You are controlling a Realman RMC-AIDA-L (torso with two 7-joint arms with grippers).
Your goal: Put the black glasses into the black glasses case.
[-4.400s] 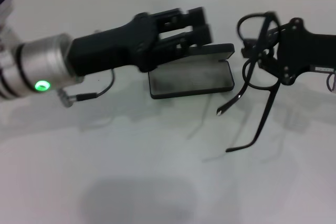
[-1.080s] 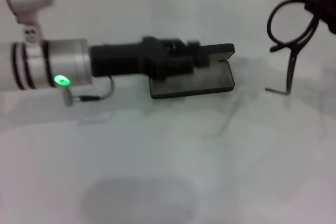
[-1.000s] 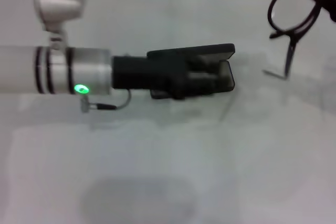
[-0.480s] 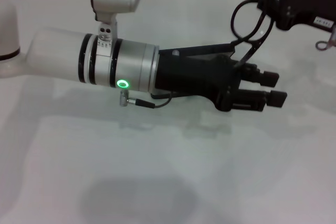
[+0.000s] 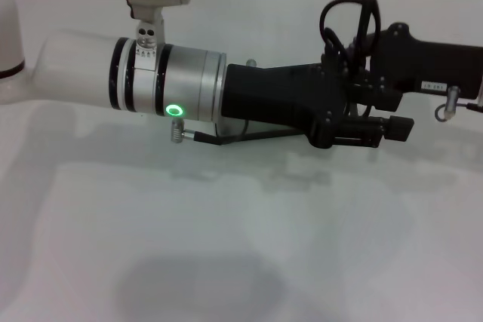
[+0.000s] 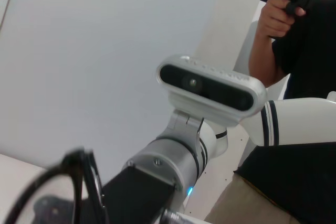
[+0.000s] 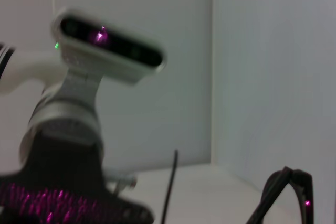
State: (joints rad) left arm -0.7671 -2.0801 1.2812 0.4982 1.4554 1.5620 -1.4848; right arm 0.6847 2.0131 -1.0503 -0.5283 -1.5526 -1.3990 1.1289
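Since half a second ago, the right gripper [image 5: 355, 84] has been moving toward the left gripper [image 5: 377, 122] until the two are overlapping over the middle of the white table [image 5: 226, 246]. Both are matte black and blocky; the left arm's wrist is a smooth silver cylinder with a glowing green ring. The right gripper is holding the black glasses [image 5: 349, 24], whose thin, glossy wire rims are looping upward above it, lenses standing roughly on edge. The left gripper's fingers [image 5: 398, 127] are sitting slightly apart around nothing visible. The black glasses case is being hidden beneath the left arm.
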